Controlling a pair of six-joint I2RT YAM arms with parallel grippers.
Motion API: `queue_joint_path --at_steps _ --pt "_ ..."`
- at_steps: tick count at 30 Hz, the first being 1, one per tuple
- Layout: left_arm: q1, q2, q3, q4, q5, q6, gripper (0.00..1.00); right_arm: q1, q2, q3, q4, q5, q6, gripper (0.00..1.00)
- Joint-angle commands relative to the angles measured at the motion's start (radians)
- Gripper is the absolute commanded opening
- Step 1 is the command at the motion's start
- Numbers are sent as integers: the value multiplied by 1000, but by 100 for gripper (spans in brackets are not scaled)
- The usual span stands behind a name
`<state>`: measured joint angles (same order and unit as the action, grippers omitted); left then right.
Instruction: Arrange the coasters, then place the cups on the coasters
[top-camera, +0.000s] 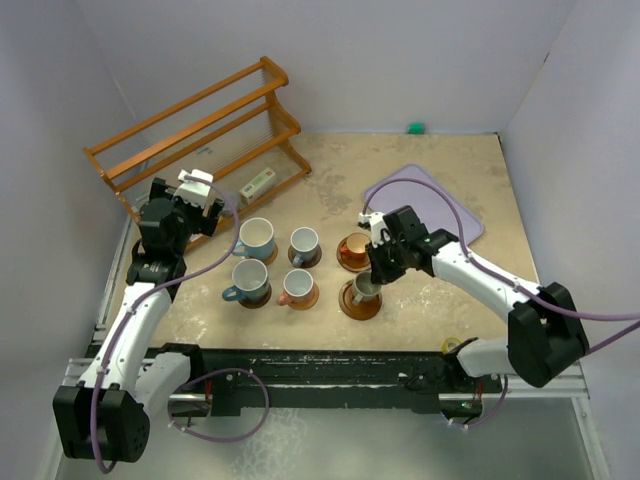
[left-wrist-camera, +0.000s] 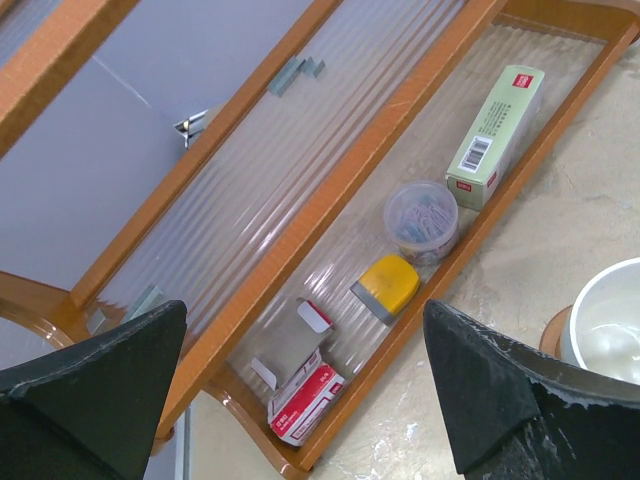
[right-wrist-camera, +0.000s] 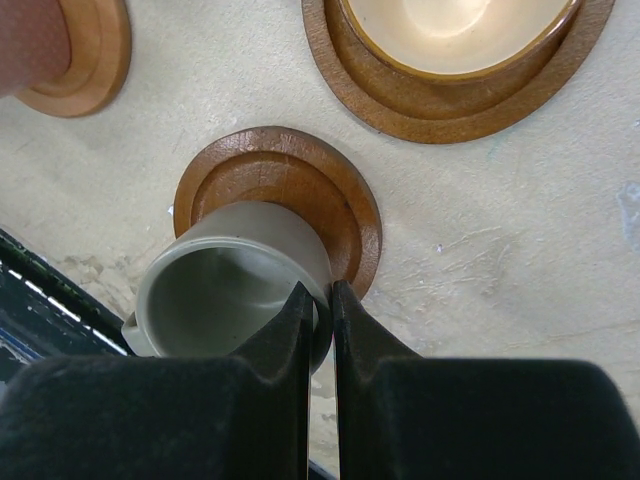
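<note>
My right gripper (right-wrist-camera: 322, 292) is shut on the rim of a grey-olive cup (right-wrist-camera: 235, 290), one finger inside and one outside. The cup is over a brown ringed coaster (right-wrist-camera: 300, 175); whether it rests on it I cannot tell. From above this cup (top-camera: 364, 290) is front right of the group. An orange cup (top-camera: 354, 248), a pink cup (top-camera: 297, 287), a small grey cup (top-camera: 304, 243), a light blue cup (top-camera: 256, 238) and a grey-blue cup (top-camera: 249, 281) each stand on a coaster. My left gripper (top-camera: 210, 205) is open and empty by the rack.
A wooden rack (top-camera: 200, 130) at the back left holds small boxes (left-wrist-camera: 305, 395), a tub of clips (left-wrist-camera: 422, 218) and a yellow item (left-wrist-camera: 388, 286). A lavender tray (top-camera: 425, 200) lies at the back right. White walls close in three sides.
</note>
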<state>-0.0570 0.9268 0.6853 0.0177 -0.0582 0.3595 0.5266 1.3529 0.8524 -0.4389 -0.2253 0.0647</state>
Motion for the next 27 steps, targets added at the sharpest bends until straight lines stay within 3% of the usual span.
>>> queue_joint_path --at_steps 1,27 --pt "8 21 -7 84 -12 -11 98 21 19 20 32 7 26 0" --pt "8 23 -14 90 -25 -8 98 85 96 19 42 80 43 0"
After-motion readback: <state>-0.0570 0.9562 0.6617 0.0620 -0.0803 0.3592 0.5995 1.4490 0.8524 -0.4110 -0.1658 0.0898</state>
